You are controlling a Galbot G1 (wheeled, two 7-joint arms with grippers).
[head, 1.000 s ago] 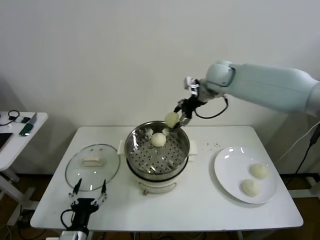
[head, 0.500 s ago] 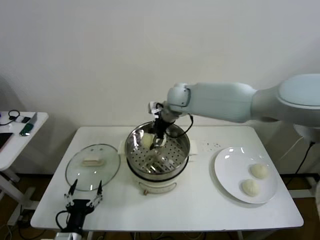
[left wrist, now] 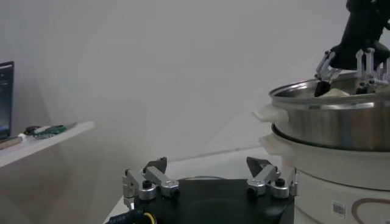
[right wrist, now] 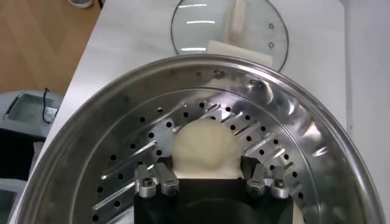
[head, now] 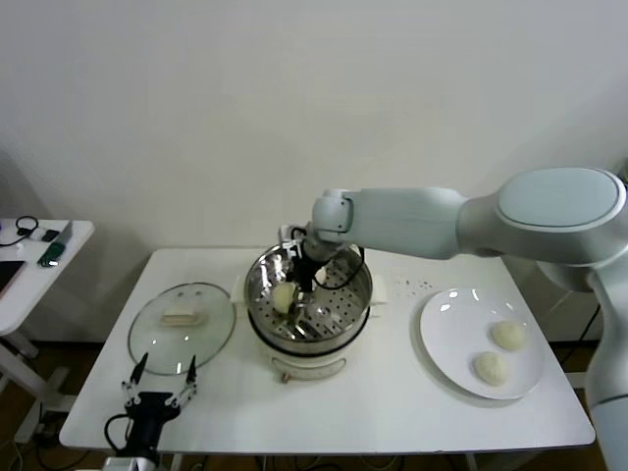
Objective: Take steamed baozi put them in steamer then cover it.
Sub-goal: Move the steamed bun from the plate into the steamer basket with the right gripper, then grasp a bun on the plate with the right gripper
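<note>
The steamer [head: 339, 312] stands mid-table, a shiny steel pot with a perforated tray [right wrist: 140, 152] on a cream base. My right gripper [head: 290, 290] reaches down inside it and is opening around a baozi [head: 283, 296], low over the tray's left part. In the right wrist view the fingers [right wrist: 163, 176] are on both sides of that bun [right wrist: 207, 145]. Two more baozi [head: 508, 335] [head: 491, 368] lie on the white plate [head: 442, 329] at the right. A fourth bun is hidden behind the arm. My left gripper [head: 157, 376] is open and empty at the table's front left.
The glass lid [head: 182, 327] lies flat on the table left of the steamer, just beyond my left gripper; it also shows in the right wrist view [right wrist: 228, 27]. A side table [head: 29, 260] with small devices stands at the far left.
My right arm carried the baozi from above the steamer's far right rim down into the pot, toward its left side. The left gripper stayed at the front left.
</note>
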